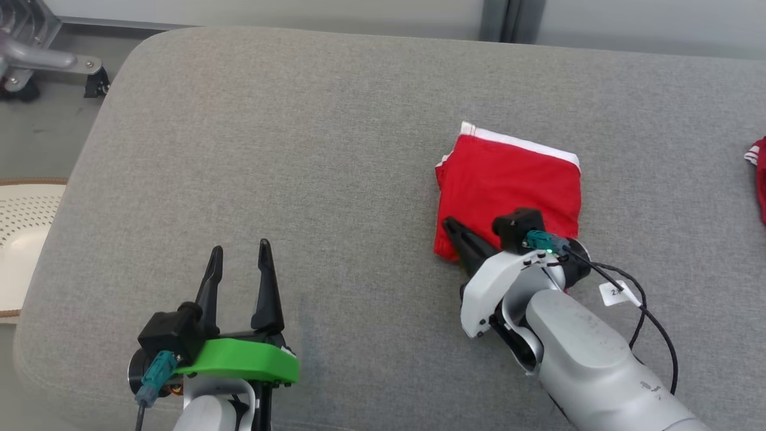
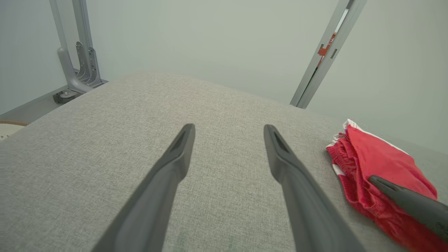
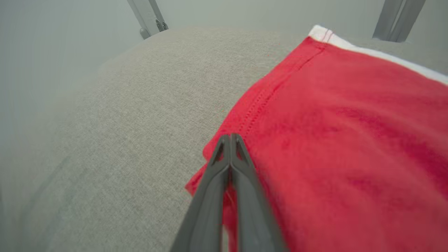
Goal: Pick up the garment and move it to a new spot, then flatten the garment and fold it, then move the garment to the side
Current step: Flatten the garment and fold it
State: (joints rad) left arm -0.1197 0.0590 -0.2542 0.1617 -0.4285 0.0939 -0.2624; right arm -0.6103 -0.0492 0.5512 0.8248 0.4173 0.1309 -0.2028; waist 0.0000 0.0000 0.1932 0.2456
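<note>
Gripping the near left corner of the folded red garment [image 1: 508, 179] on the grey cushion [image 1: 269, 149], right claw [image 3: 230, 140] is shut on cloth, left claw [image 1: 240, 246] open well apart; advise a low, slow sideways drag so the fold holds.

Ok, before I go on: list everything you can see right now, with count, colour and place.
garment: one, red with white trim, folded, right of centre on the cushion
second cloth: one, red and white, cut off at the head view's right edge
cushion: one, grey fabric, under everything
perforated object: one, cream, beyond the cushion's left edge
metal frame: one, grey, far left on the floor
tag: one, white, beside the right wrist
left gripper: one, dark fingers, open, over bare cushion, near left
right gripper: one, dark fingers, shut on the garment's near corner
</note>
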